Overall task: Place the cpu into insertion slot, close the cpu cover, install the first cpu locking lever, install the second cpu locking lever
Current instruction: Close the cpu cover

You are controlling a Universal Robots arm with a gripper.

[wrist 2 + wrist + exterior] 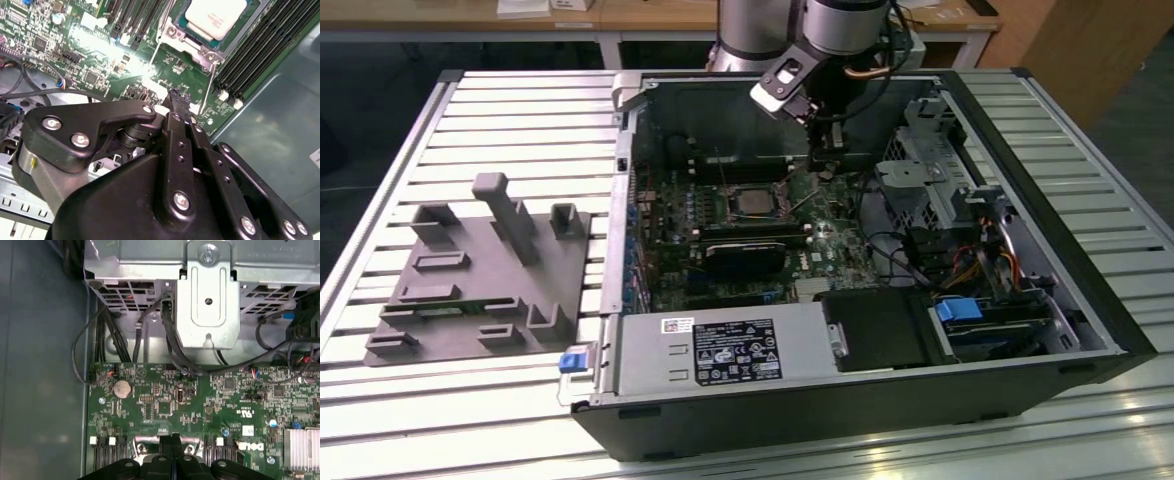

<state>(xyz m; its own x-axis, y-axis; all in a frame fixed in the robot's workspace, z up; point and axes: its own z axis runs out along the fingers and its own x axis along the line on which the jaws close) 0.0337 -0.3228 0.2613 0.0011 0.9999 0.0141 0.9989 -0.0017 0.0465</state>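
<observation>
Two levers show as thin wire rods on either side of the tool in the second wrist view. Cannot tell whether either is hooked down. The tool is closed right up, tips together, nothing seen between them: a blunt poker here, not a clamp. The tip is low over the board, just off the socket's edge, and seems not yet on a rod.

Seated: cpu lies in the slot, pale top up. Around it the cover looks laid down, with its silver frame and a screw showing at the near corner. Not certain it is fully flat.

Exterior view: open case on a slatted surface. The arm enters from 12 o'clock. The cpu is near the tool tip, at about 8 o'clock from it.

Judgement: lever work is the step in hand. To do it well:
- Meet the rod near its free end, where leverage is best.
- Press down first, then sideways under the hook.
- Go slow and steady so the springy wire does not skid off the narrow tip.
- Hold the tips closed so the rod cannot slip between them.
- Stay off the memory slots and the small parts on the board.
</observation>
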